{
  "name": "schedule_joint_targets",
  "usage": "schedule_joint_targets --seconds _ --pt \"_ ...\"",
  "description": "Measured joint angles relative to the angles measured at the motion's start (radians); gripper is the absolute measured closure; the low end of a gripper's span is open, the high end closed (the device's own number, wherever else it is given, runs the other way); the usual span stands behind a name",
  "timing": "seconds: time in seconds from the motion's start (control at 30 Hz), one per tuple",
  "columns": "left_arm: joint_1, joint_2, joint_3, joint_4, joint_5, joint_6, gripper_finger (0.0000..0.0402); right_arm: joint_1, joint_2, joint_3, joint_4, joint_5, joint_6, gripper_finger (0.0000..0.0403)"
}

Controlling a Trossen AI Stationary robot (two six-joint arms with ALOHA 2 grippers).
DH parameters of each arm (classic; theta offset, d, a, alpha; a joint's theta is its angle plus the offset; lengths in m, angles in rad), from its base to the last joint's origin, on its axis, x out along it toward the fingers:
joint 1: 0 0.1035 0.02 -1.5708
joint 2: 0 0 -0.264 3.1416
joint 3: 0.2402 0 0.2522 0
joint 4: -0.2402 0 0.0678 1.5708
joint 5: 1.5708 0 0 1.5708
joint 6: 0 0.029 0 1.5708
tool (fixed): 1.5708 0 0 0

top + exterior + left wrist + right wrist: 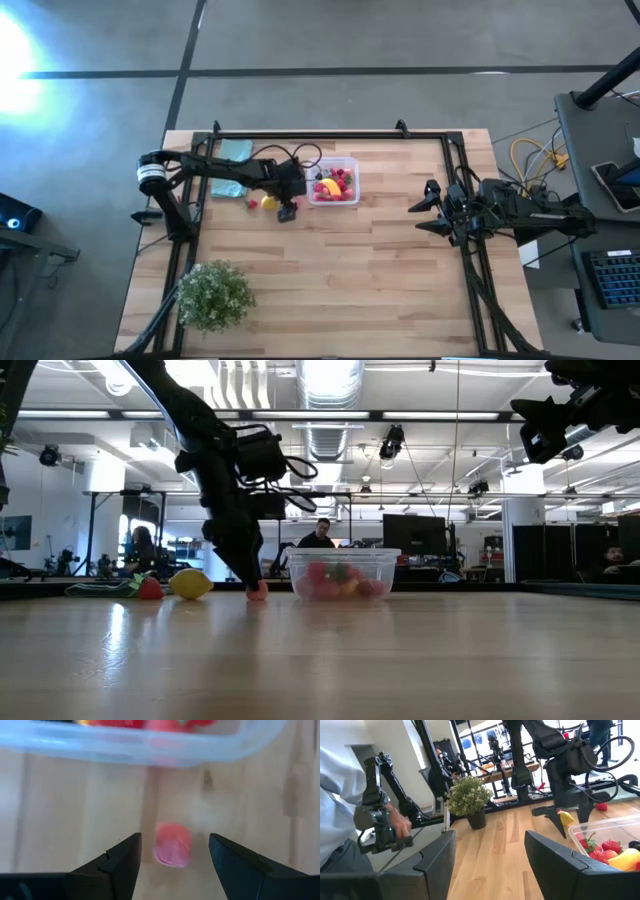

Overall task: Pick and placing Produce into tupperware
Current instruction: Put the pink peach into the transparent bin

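Under my left gripper (173, 851) a small pink piece of produce (172, 844) lies on the bare wood, rounded and soft-edged, framed between the two dark fingers, which stand apart on either side of it without touching it. The left wrist view gives me that; from overhead the gripper itself covers the piece. Just beyond it is the tupperware (349, 199), a clear, low-walled plastic box with rounded corners, and through its wall I see red berry shapes and a curved yellow banana (330, 187) already inside. The low view shows what the overhead one flattens: the pink piece sits on the boards at the fingertips, close to the box's left wall, with a smooth yellow lemon (191, 583) and a red berry (150, 589) farther left on the table. Beyond them, at the table's far left, lies a flat teal cloth (236, 151). The table (380, 280) is pale butcher-block planks inside a black frame. A bushy green plant (213, 294) stands at the near left corner. My right gripper (428, 209) hangs well to the right, above the boards, its fingers apart and holding nothing. The right wrist view alone catches a person's hand (400, 821) on a control handle beyond the table.
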State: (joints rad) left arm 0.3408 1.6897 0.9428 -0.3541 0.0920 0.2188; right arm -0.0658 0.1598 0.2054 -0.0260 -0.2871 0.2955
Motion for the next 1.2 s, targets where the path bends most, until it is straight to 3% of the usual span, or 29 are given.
schedule_joint_targets --seconds 0.57,0.93,1.2 --pt "-0.002 0.005 -0.041 0.065 -0.046 0.026 0.0186 0.0 0.0 0.0 0.0 0.0 0.0 0.0174" --pt "-0.004 0.005 -0.064 0.11 -0.043 0.024 0.0288 0.0 0.0 0.0 0.0 0.0 0.0 0.0174" --pt "-0.007 -0.044 -0.023 0.101 -0.049 -0.038 0.0322 0.0 0.0 0.0 0.0 0.0 0.0 0.0174"
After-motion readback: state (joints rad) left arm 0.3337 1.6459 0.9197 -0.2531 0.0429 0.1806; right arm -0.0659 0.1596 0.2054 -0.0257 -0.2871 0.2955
